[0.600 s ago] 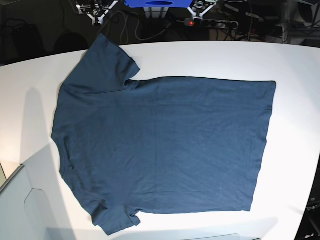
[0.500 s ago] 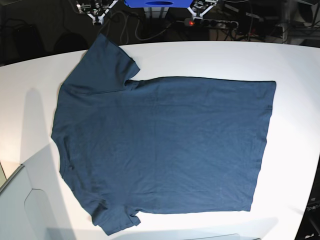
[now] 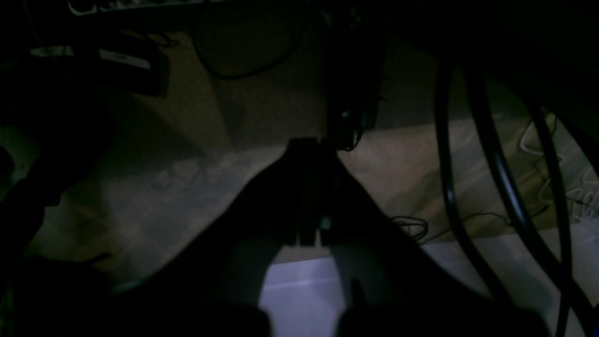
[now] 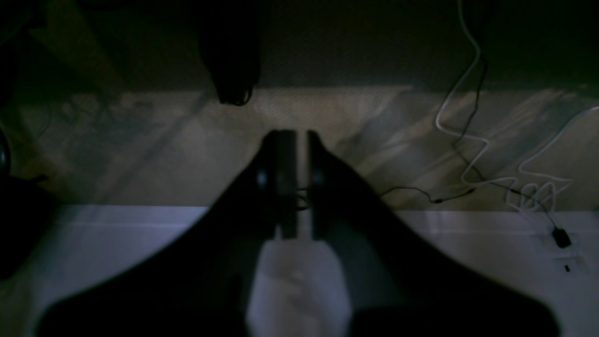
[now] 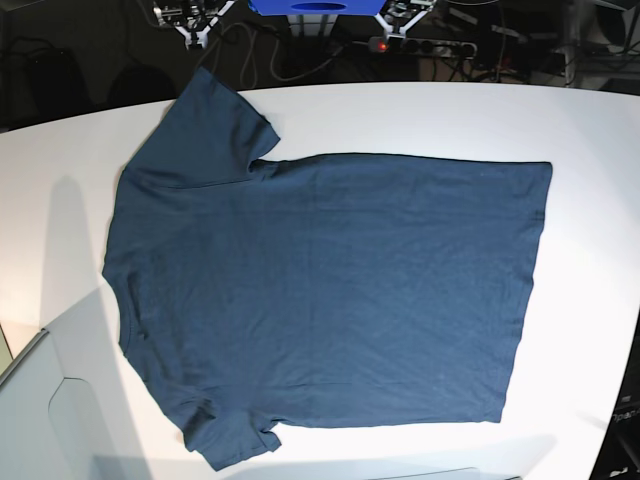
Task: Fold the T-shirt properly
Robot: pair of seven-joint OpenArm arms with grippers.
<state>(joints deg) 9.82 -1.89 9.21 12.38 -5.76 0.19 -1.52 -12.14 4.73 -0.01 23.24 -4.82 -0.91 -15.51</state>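
T-shirt (image 5: 330, 290) lies flat and unfolded on the white table (image 5: 420, 115), spread nearly full width, neckline toward the base view's left, hem toward its right. Plain dark navy, no print visible, light creasing across the body. One short sleeve points to the far edge of the table and its tip reaches that edge; the other sleeve sits at the near edge with a small fold at its cuff. Hem edge runs straight, slightly slanted. Both grippers show at the top edge of the base view and nothing touches the shirt. Left gripper (image 3: 309, 187) in its dim wrist view: jaws pressed together, holding nothing, pointing past the table edge at the floor and cables (image 3: 468, 187). Right gripper (image 4: 297, 182): jaws with a narrow gap between them, nothing in it, also aimed over the table edge.
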